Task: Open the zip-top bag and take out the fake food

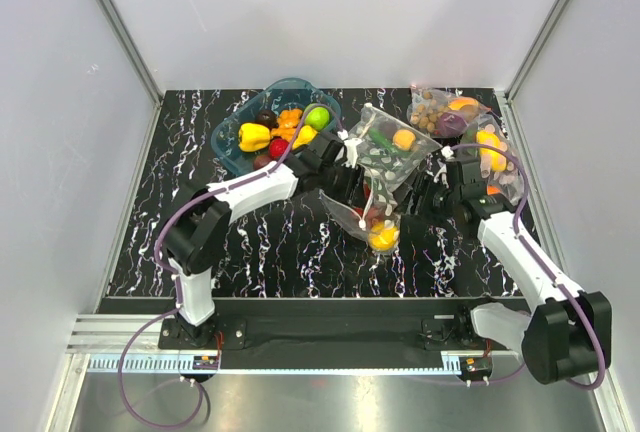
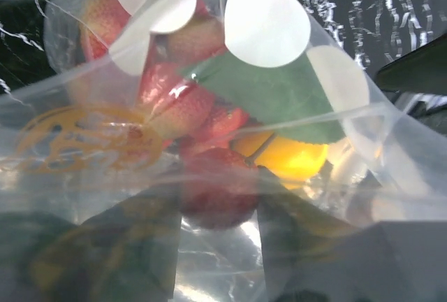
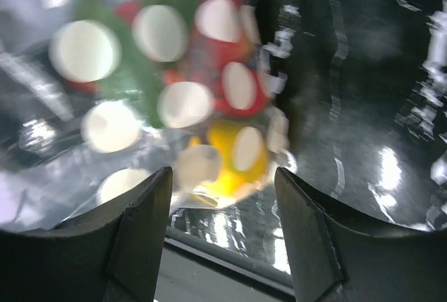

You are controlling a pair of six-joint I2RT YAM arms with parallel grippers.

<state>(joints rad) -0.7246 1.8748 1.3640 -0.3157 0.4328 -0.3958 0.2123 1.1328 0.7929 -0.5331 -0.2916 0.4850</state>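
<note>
Zip-top bag (image 1: 372,214) at table (image 1: 300,252) centre, berries (image 2: 174,99) and yellow fruit (image 2: 290,159) enclosed; right gripper (image 3: 223,246) released; left gripper (image 2: 216,260) cannot be judged.

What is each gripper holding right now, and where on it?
Right gripper: jaws open, holding nothing; the clear polka-dot zip-top bag sits just beyond them. Left gripper: bag film drapes over it, so a hold cannot be told.

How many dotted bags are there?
2 for sure: the zip-top bag mid-table; second dotted bag behind it, holding green and orange pieces. Far-right bags may be dotted too.
</note>
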